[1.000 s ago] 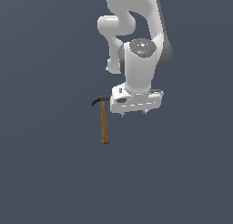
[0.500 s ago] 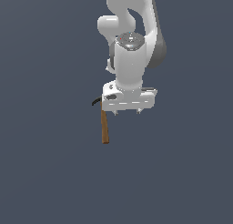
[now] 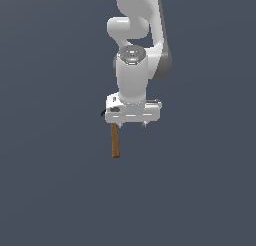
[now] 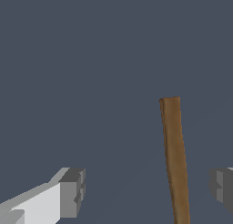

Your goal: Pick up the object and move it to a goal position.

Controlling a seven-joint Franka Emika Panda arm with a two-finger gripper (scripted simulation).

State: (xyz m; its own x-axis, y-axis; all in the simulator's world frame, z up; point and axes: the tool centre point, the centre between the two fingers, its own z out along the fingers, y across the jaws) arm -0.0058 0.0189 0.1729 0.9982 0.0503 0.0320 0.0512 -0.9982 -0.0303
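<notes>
The object is a small hammer lying flat on the grey floor. Its brown wooden handle (image 3: 115, 141) sticks out below the white hand in the exterior view, and only a sliver of its dark head (image 3: 103, 112) shows at the hand's left edge. My gripper (image 3: 133, 124) hovers above the head end, open. In the wrist view the handle (image 4: 176, 159) runs between the two spread fingertips (image 4: 73, 192), nearer to one fingertip than to the other, with nothing touching it; the gripper (image 4: 148, 187) is wide open.
A plain dark grey floor (image 3: 60, 190) spreads out all around. The white arm (image 3: 135, 45) rises above the hand.
The hand has swung toward the exterior view's left and now covers the hammer head, which showed fully a second ago. The hammer has not moved.
</notes>
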